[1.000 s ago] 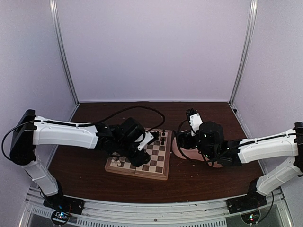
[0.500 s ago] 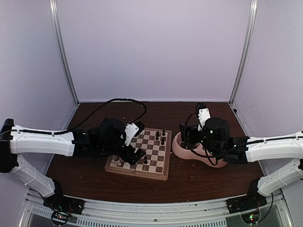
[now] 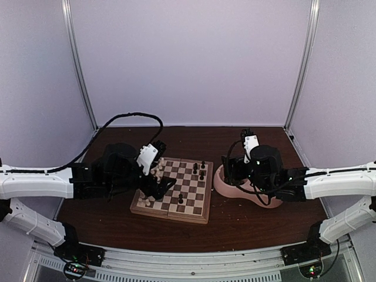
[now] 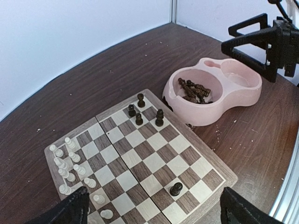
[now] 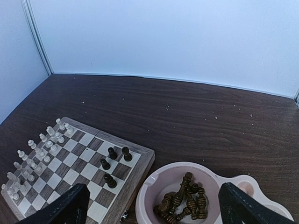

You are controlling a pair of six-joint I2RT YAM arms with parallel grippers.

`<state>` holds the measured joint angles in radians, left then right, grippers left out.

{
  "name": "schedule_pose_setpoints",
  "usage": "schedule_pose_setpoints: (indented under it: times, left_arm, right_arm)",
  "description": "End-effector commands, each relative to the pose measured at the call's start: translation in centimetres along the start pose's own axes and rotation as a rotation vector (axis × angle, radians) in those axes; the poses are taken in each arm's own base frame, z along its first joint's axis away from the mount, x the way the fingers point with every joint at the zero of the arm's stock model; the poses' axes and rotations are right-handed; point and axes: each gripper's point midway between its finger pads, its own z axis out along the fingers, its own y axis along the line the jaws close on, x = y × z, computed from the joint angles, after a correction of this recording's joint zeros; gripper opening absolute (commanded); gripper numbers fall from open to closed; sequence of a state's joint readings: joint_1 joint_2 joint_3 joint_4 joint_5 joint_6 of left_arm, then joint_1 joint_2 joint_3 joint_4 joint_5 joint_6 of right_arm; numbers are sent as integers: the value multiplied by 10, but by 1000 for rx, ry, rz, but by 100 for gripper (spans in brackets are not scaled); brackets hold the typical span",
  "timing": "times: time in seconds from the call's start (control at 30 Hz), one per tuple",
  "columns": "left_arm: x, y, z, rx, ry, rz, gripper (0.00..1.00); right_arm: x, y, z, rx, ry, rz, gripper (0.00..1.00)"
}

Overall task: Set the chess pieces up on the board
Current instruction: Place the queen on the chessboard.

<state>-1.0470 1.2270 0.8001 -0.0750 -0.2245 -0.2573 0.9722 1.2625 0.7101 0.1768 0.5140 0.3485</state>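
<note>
Step in hand, as judged: the dark side is being filled. Cream pieces (image 4: 70, 161) are stood in two rows along the left edge of the board (image 3: 176, 215). Four dark pieces (image 4: 140, 109) are grouped at the far right corner. A lone piece (image 4: 176, 188) is stood apart toward the near edge. A heap (image 5: 184, 198) of dark ones is seen lying in the larger well of the bowl (image 4: 219, 109), which is set just beside the board on the right. The smaller well looks bare.

The left gripper (image 4: 152, 210) is hung over the left side of the board, fingers spread wide, nothing held. The right gripper (image 5: 153, 198) is poised over the bowl, fingers likewise wide apart and empty.

Next move, as judged: the right gripper is to be lowered into the heap and one piece singled out and pinched. It is then to be carried over and stood upright on a right-side square. The pieces are tiny and tangled, so two could be caught at once, or one tipped on release.
</note>
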Motion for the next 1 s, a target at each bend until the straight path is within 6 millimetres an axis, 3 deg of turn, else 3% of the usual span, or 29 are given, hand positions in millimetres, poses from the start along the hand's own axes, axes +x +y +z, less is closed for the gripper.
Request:
schedule_pose_setpoints:
  times: [0.0,0.27,0.47,0.53,0.77,0.97]
  left_arm:
    - [-18,5,-12,-12,-92,-51,98]
    - [-60,-5,-62,125,-279,-203,98]
    - [-73,-9,-92,205,-375,-264,98]
    - [-69,0,-91,160,-379,-273,98]
    - [-34,34,-72,-64,-321,-241,98]
    - [-20,53,-65,-198,-293,-152,98]
  right_arm:
    - [-6,6,-2,-24,-2,22,100]
    - [-7,-1,-4,4,-7,29,100]
    - [4,34,-4,-180,70,19,100]
    - [12,50,-2,-246,112,-12,95]
    - [42,108,8,-462,271,-90,61]
    - [66,130,22,-497,377,-163,57]
